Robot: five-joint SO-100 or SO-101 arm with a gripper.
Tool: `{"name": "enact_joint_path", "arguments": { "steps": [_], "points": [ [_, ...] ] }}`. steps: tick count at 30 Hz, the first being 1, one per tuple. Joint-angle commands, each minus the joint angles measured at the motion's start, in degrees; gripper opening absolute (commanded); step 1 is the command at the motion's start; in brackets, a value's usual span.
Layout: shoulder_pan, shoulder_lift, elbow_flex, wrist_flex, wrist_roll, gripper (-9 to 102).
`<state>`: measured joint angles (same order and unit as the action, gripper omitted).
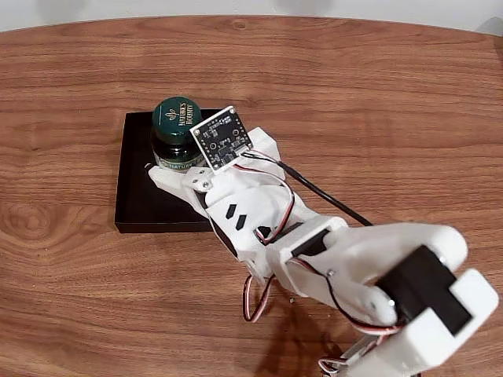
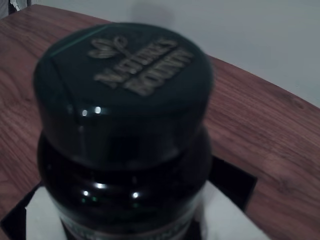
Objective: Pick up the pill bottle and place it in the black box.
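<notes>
So in the fixed view the pill bottle [image 1: 176, 132] is standing upright over the black box [image 1: 137, 192], toward the back right part of it, with the green cap facing up and the gold "Nature's Bounty" lettering readable on top. The box itself is a flat dark rectangle sitting on the wooden surface [image 1: 377, 102], left of centre in that view. The white arm comes in from the lower right corner and stretches diagonally up to the bottle, with red, white and black wires looping underneath it and a little circuit board [image 1: 222, 137] (the wrist camera board, looks like) tilted right next to the cap. The gripper [image 1: 174, 166] is right at the bottle's lower body; one white finger [image 1: 169, 179] runs along the front of it, touching, but the other side is hidden behind the bottle and the arm, though the gripper is clamped on it. Can't tell if the bottle's base is resting on the box or held a hair above it. The wrist view is super close and a bit blurry: the pill bottle [image 2: 125, 130] takes up most of it, cap on top, dark glass shoulder below, a sliver of label at the bottom edge, with corners of the black box [image 2: 235, 182] poking out behind and wood grain beyond.
</notes>
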<state>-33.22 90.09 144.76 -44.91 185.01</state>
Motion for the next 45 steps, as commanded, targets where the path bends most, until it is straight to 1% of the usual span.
{"name": "enact_joint_path", "arguments": {
  "steps": [1,7,23,31,34,45],
  "points": [
    [0.35,-1.23,-5.71,-4.13,0.00,23],
    [0.00,-5.98,-7.56,-6.94,0.00,23],
    [0.53,-17.58,-15.38,-9.84,0.09,23],
    [0.62,-20.48,-17.31,-9.32,-0.09,24],
    [0.53,-20.13,-16.70,-9.32,-0.26,27],
    [1.32,-14.06,-13.62,-5.63,1.23,46]
  ]
}}
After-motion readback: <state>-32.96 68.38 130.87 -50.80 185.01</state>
